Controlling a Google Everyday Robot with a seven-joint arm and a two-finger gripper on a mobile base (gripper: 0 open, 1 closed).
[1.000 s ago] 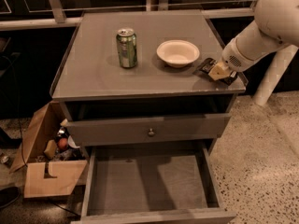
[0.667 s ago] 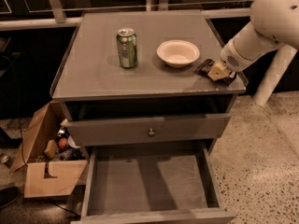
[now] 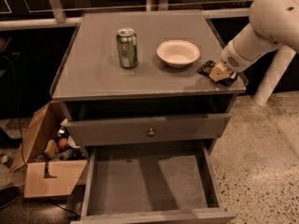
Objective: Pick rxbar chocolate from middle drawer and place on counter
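On the floor at about 8 o'clock from the cabinet sits an open cardboard box (image 3: 44, 164) with small items inside, too dim to name. The counter (image 3: 98, 76) is a flat matte grey top with thin raised side rims. A green soda can (image 3: 127, 48) stands upright on it, at 9 o'clock from the counter's middle. Below the counter's front edge is a grey drawer front with a small round metal knob (image 3: 151, 132). At 6 o'clock from that, the middle drawer (image 3: 147, 183) is pulled out, showing a bare grey floor and low side walls.

A pale round bowl (image 3: 178, 53) rests on the counter at 3 o'clock from the can and well apart from it. At 4 o'clock from the bowl, near the counter's front right corner, lies the rxbar chocolate (image 3: 205, 68). It is a small flat black wrapper, shorter than the can, lying flat on the grey top, and its print cannot be read. The gripper (image 3: 218, 73), with a pale yellowish tip, sits right on top of the bar and covers its middle. Whether it is clenched on the bar or has released it, I cannot tell. The white arm (image 3: 268, 24) reaches in from 2 o'clock.
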